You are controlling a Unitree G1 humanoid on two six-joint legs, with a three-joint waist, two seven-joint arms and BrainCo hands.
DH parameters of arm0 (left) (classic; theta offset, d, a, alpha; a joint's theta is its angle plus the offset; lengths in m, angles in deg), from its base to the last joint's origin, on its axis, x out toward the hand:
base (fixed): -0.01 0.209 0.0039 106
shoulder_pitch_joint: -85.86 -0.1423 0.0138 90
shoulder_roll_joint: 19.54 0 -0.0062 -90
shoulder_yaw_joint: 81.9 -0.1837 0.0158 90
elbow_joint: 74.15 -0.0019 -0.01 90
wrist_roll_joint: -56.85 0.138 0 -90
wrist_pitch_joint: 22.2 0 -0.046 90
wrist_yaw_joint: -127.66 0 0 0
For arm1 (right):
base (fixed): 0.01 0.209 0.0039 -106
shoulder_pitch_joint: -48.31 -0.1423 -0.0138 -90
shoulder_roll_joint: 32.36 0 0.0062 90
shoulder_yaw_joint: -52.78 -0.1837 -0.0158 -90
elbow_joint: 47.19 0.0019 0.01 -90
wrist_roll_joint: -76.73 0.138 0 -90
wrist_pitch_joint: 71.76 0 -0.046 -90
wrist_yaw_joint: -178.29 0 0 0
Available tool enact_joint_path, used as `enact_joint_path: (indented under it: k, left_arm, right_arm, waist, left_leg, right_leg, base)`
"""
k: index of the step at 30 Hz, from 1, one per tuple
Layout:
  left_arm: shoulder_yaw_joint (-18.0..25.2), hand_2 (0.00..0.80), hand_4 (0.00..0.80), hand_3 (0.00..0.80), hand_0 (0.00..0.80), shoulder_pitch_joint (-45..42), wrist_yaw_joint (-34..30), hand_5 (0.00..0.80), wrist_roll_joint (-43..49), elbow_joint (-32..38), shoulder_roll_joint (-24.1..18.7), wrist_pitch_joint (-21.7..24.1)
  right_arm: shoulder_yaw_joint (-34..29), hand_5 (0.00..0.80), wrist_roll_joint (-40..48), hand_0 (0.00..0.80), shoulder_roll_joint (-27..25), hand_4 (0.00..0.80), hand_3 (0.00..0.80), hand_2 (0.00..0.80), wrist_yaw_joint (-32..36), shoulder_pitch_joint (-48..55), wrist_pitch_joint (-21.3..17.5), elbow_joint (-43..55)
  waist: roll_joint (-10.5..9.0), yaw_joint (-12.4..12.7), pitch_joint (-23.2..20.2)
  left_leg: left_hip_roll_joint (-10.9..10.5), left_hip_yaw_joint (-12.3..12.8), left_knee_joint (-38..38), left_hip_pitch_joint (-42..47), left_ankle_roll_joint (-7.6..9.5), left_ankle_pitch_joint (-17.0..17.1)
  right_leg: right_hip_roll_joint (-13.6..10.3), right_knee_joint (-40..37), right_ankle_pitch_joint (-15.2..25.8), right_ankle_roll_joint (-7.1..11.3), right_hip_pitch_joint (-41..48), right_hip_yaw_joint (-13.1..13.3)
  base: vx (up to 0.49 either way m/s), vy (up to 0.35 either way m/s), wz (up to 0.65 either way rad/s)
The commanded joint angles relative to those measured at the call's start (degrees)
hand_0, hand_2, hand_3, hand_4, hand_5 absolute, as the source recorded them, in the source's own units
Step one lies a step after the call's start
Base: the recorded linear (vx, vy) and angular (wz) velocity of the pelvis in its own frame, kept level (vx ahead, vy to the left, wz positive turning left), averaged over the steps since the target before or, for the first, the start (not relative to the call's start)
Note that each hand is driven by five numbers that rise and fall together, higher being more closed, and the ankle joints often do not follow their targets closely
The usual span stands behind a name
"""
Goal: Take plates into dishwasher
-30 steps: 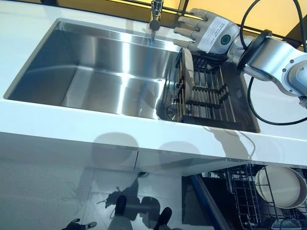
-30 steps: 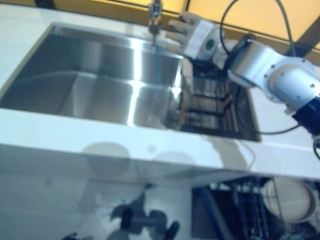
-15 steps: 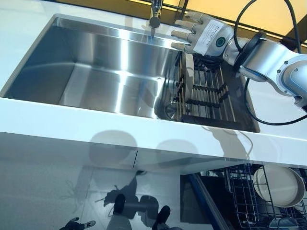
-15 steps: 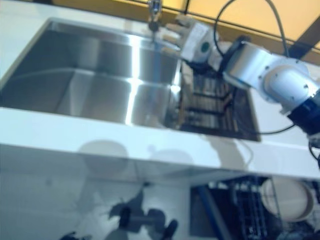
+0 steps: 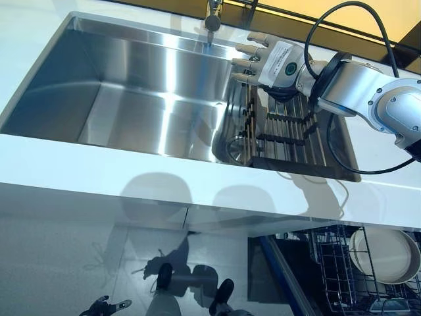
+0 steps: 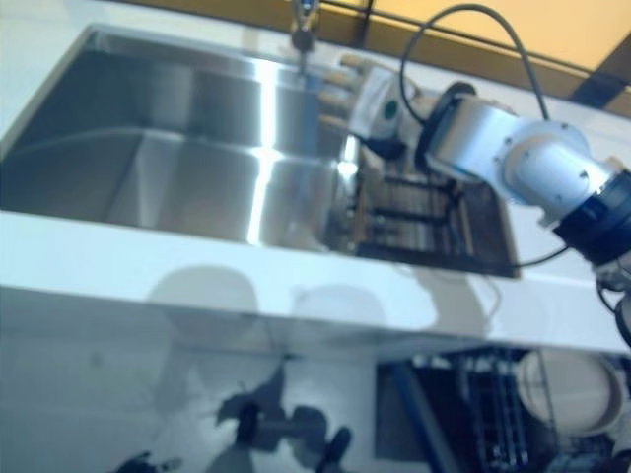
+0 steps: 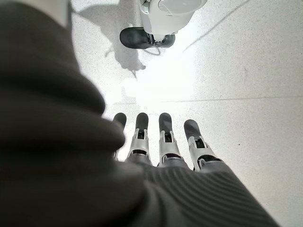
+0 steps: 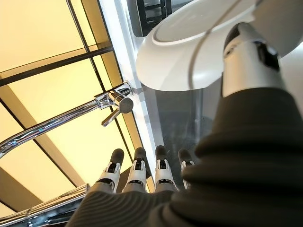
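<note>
A white plate (image 8: 189, 56) stands on edge at the left end of the dark dish rack (image 5: 289, 135), which sits in the right part of the steel sink (image 5: 131, 85). My right hand (image 5: 276, 59) hovers just above that plate, open, its fingers straight and pointing left toward the faucet (image 5: 212, 16). In the right wrist view its thumb (image 8: 246, 56) lies close beside the plate's rim. My left hand (image 7: 161, 142) hangs low by the floor, open and holding nothing. Another white plate (image 5: 385, 253) rests in the dishwasher's wire basket (image 5: 335, 263) at the lower right.
A white counter (image 5: 99, 168) runs along the sink's front edge. The open dishwasher door (image 5: 276, 276) juts out below the counter at the right. Yellow window panes (image 8: 38, 42) stand behind the faucet.
The camera has shifted a little. My right hand has come down and slightly left over the rack, closer to the standing plate. The left hand has not moved.
</note>
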Motion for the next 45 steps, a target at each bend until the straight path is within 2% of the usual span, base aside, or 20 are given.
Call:
enact_joint_path:
  k: [1, 14, 22, 31, 33, 35, 38, 39, 40, 45]
  left_arm:
    - [0.82, 0.000, 0.000, 0.000, 0.000, 0.26, -0.49, 0.000, -1.25, -0.38, -2.40, 0.83]
    - [0.84, 0.000, 0.000, 0.000, 0.000, 0.50, -0.69, 0.000, -1.70, -0.54, -2.08, 0.84]
    - [0.88, 0.000, 0.000, 0.000, 0.000, 0.50, -1.14, 0.000, -3.52, -0.49, -1.67, 0.72]
    - [1.61, 0.000, 0.000, 0.000, 0.000, -0.09, -1.17, 0.000, -5.39, 0.05, -1.45, 0.47]
    - [1.99, 0.000, 0.000, 0.000, 0.000, -0.14, -1.02, 0.000, -5.59, 0.20, -1.32, 0.34]
    - [2.09, 0.000, 0.000, 0.000, 0.000, -0.10, -1.03, 0.000, -6.01, -0.05, -1.13, 0.43]
    - [2.02, 0.000, 0.000, 0.000, 0.000, -0.38, -0.85, 0.000, -6.37, 0.47, -0.81, 0.21]
    - [1.85, 0.000, 0.000, 0.000, 0.000, -0.41, -0.76, 0.000, -6.62, 0.43, -0.71, 0.20]
    - [1.84, 0.000, 0.000, 0.000, 0.000, -0.51, -0.65, 0.000, -6.81, 0.35, -0.55, 0.28]
    - [2.48, 0.000, 0.000, 0.000, 0.000, -1.15, -0.68, 0.000, -6.80, 0.61, -0.56, 0.07]
  right_arm:
    - [2.60, 0.000, -2.19, 0.000, -2.38, 0.000, 0.000, 0.000, 0.93, -5.75, -0.34, -0.43]
    - [0.73, 0.000, -6.44, 0.000, -1.21, 0.000, 0.000, 0.000, 4.15, -2.77, -1.97, -1.31]
    - [0.42, 0.000, -11.23, 0.000, -0.21, 0.000, 0.000, 0.000, 6.35, -2.08, -4.65, -2.45]
    - [-1.61, 0.000, -14.68, 0.000, 1.53, 0.000, 0.000, 0.000, 11.63, 0.59, -6.62, -3.44]
    - [-2.33, 0.116, -15.81, 0.116, 2.04, 0.116, 0.116, 0.116, 12.62, 1.60, -7.01, -3.63]
    - [-2.57, 0.311, -16.16, 0.311, 2.74, 0.311, 0.311, 0.311, 14.04, 2.02, -6.97, -4.07]
    - [-3.43, 0.436, -18.88, 0.436, 3.64, 0.436, 0.436, 0.436, 13.79, 3.26, -7.98, -6.22]
    - [-3.47, 0.527, -19.74, 0.527, 3.90, 0.527, 0.527, 0.527, 13.73, 3.41, -8.22, -6.75]
    - [-3.69, 0.800, -21.42, 0.800, 4.27, 0.800, 0.800, 0.800, 13.53, 3.71, -8.43, -7.84]
    - [-5.08, 0.800, -26.12, 0.800, 5.71, 0.800, 0.800, 0.800, 13.38, 5.07, -5.42, -11.69]
  waist:
    - [0.19, 1.36, 1.83]
    - [0.39, 1.20, 2.20]
    - [0.73, 1.21, 2.84]
    - [0.69, 1.46, 3.77]
    - [0.67, 1.56, 3.91]
    - [0.65, 1.63, 3.90]
    - [0.89, 2.04, 4.19]
    - [0.96, 2.10, 4.22]
    - [1.12, 2.03, 4.12]
    - [1.44, 2.29, 3.89]
  left_leg:
    - [-0.65, -0.51, -0.74, -1.11, 3.67, -3.63]
    - [-0.66, -0.25, -0.74, -1.42, 3.66, -3.49]
    - [-0.66, -0.05, -0.74, -2.10, 3.67, -3.28]
    - [-0.49, 0.10, -0.74, -2.68, 3.64, -2.96]
    - [-0.44, 0.15, -0.74, -2.75, 3.62, -2.95]
    - [-0.44, 0.17, -0.74, -2.94, 3.67, -2.85]
    - [-0.37, 0.28, -0.74, -2.92, 3.64, -2.92]
    - [-0.38, 0.28, -0.74, -3.00, 3.63, -2.84]
    - [-0.53, 0.06, -0.74, -3.34, 3.66, -2.76]
    - [-0.71, -0.11, -0.74, -3.58, 3.61, -2.53]
  right_leg:
    - [0.43, -0.02, -4.88, 2.87, 3.32, -0.89]
    - [0.42, -0.02, -4.78, 2.79, 2.92, -0.88]
    - [0.36, -0.02, -4.55, 2.80, 2.26, -0.68]
    - [0.41, -0.02, -4.28, 2.74, 1.73, -0.78]
    - [0.41, -0.02, -4.25, 2.77, 1.63, -0.77]
    - [0.41, -0.02, -4.20, 2.77, 1.47, -0.77]
    - [0.46, -0.02, -4.17, 2.76, 1.50, -0.76]
    - [0.45, -0.02, -4.13, 2.75, 1.44, -0.75]
    - [0.36, -0.02, -4.16, 2.74, 1.24, -0.97]
    - [0.24, -0.02, -3.98, 2.82, 1.02, -1.13]
  base:
    - [0.000, 0.000, 0.00]
    - [0.000, 0.000, 0.00]
    - [0.000, 0.000, 0.00]
    - [0.000, 0.000, 0.00]
    - [0.000, 0.000, 0.00]
    - [0.000, 0.000, 0.00]
    - [0.000, 0.000, 0.00]
    - [-0.031, 0.015, 0.00]
    - [0.000, 0.000, 0.00]
    - [0.000, 0.000, 0.00]
